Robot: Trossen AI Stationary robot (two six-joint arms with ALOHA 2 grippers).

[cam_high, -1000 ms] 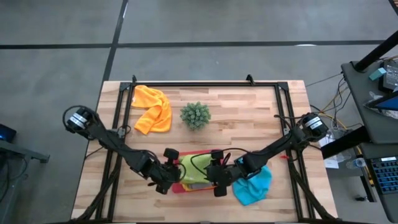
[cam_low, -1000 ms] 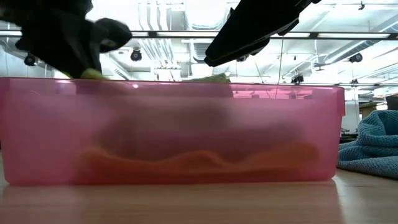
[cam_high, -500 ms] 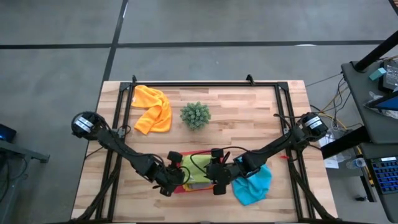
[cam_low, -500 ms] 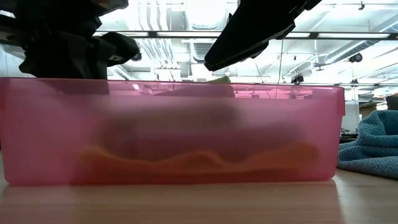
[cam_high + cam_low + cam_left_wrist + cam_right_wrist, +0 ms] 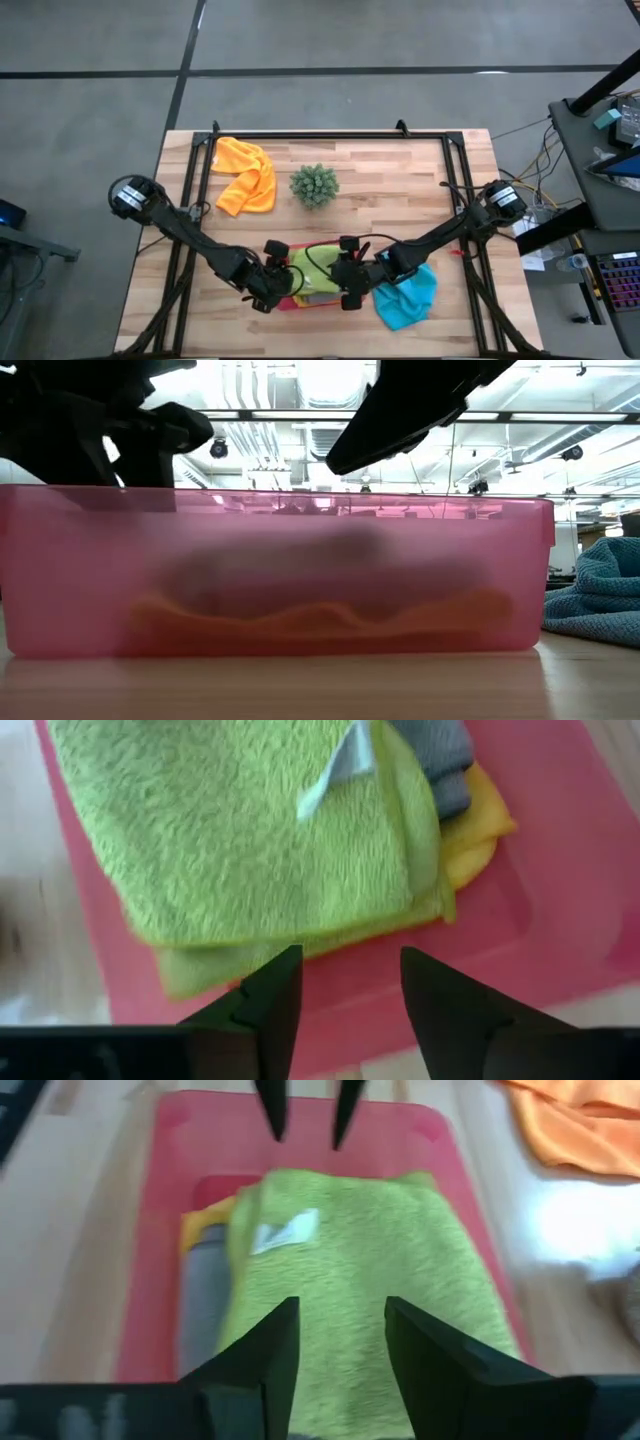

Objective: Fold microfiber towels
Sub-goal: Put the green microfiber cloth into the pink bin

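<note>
From above, both hands sit over the pink tray (image 5: 300, 300) at the desk's (image 5: 400, 190) near edge. The orange towel (image 5: 245, 175) lies far off, the blue towel (image 5: 408, 295) beside the tray. Left wrist: left hand (image 5: 345, 982) fingers apart, empty, over the fuzzy lime towel (image 5: 250, 850), whose white tag (image 5: 335, 770) is unreadable. Right wrist: right hand (image 5: 340, 1330) apart too.

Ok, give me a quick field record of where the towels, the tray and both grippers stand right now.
tray: pink tray, near table edge, centre
in tray: folded lime green towel on top, grey towel and yellow towel beneath
unfolded: orange towel far left of the table; light blue towel right of the tray
left gripper: open, over the tray's edge, empty
right gripper: open, above the green towel, empty
other: green plant
</note>
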